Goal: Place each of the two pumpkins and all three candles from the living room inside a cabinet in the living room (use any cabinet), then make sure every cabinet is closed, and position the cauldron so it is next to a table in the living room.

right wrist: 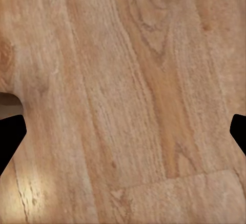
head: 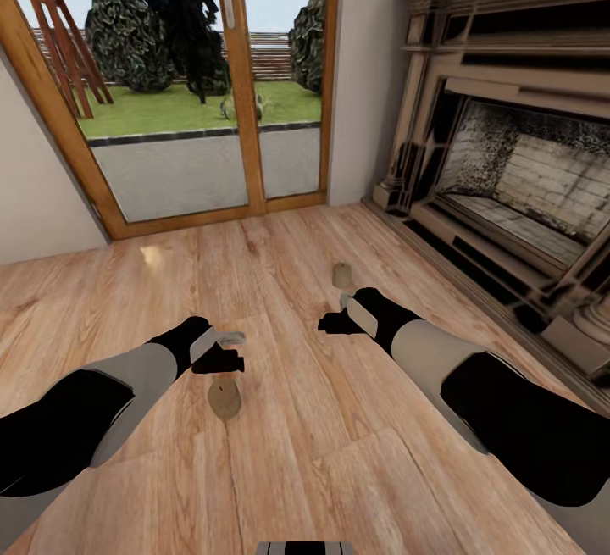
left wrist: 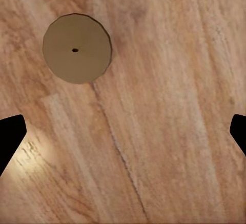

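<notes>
Two squat beige candles stand on the wooden floor. One candle (head: 224, 398) sits just below my left gripper (head: 224, 350), which hovers above the floor. From the left wrist view its round top with a dark wick hole (left wrist: 77, 48) lies off to one side of my open left gripper (left wrist: 123, 137), not between the fingers. The other candle (head: 342, 275) stands just beyond my right gripper (head: 337, 323). In the right wrist view the open gripper (right wrist: 123, 137) looks at bare planks, and a pale sliver that may be that candle (right wrist: 7, 104) shows at the frame's edge.
A large carved fireplace (head: 508, 174) with a raised hearth runs along the right. A wood-framed glass door (head: 212, 80) to the garden stands straight ahead, with a grey wall (head: 34, 191) at the left. Wooden floor (head: 280, 462) stretches between them.
</notes>
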Controlling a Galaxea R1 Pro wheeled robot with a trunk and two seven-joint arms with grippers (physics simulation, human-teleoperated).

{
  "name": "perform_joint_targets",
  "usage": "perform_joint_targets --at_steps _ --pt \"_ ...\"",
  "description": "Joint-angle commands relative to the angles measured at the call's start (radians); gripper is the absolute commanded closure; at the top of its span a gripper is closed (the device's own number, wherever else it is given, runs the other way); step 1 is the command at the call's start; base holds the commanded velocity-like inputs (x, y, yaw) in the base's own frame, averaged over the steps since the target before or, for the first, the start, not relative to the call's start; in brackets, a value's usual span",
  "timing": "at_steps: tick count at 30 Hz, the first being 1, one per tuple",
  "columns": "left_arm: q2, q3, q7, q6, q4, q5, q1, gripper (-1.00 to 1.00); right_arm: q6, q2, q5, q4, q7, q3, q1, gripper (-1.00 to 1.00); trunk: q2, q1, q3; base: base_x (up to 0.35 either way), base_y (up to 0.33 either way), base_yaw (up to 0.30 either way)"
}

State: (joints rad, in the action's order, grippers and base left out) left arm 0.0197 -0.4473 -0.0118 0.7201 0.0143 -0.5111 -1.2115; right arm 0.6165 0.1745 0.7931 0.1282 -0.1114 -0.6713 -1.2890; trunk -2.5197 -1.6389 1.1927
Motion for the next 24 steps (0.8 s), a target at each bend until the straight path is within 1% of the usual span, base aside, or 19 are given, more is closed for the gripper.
perform_joint_targets --at_steps 1,19,24 --pt "0.0 -0.008 -0.001 0.004 0.001 -0.009 0.0 -1.0 0.003 0.0 0.011 0.001 -0.008 -0.005 -0.001 -1.0 0.0 0.0 0.001 0.002 0.0 0.0" --pt "-0.006 -0.007 -0.004 0.003 0.005 -0.01 0.0 -1.0 0.002 0.0 0.011 0.002 -0.008 -0.005 -0.001 -1.0 -0.005 -0.008 0.07 0.0 0.0 0.0" --pt "-0.009 -0.005 -0.003 0.002 0.007 -0.01 0.0 -1.0 0.002 0.0 0.011 0.004 -0.008 -0.005 0.0 -1.0 -0.005 -0.008 0.071 0.0 0.0 0.001"
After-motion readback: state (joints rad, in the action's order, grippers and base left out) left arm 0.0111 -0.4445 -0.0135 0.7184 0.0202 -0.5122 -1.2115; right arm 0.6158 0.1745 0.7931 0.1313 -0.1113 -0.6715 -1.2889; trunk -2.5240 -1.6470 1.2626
